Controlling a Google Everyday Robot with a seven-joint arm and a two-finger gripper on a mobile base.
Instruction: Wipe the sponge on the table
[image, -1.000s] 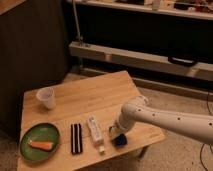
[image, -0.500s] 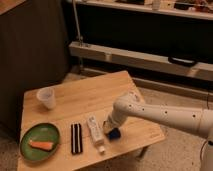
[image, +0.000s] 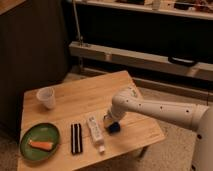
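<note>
The small dark blue sponge (image: 114, 127) lies on the light wooden table (image: 85, 97), near its front right part, just right of a white remote (image: 96, 133). My white arm reaches in from the right, and the gripper (image: 110, 120) is down at the sponge's upper left side, touching or nearly touching it. The arm's end hides much of the gripper.
A green plate (image: 39, 142) holding an orange piece sits at the front left corner. A black-and-white striped rectangle (image: 76, 138) lies between plate and remote. A white cup (image: 46, 97) stands at the left. A long grey metal shelf (image: 150, 57) runs behind the table.
The arm has swung left and slightly back across the table, and the sponge has shifted with it, away from the front edge toward the remote.
</note>
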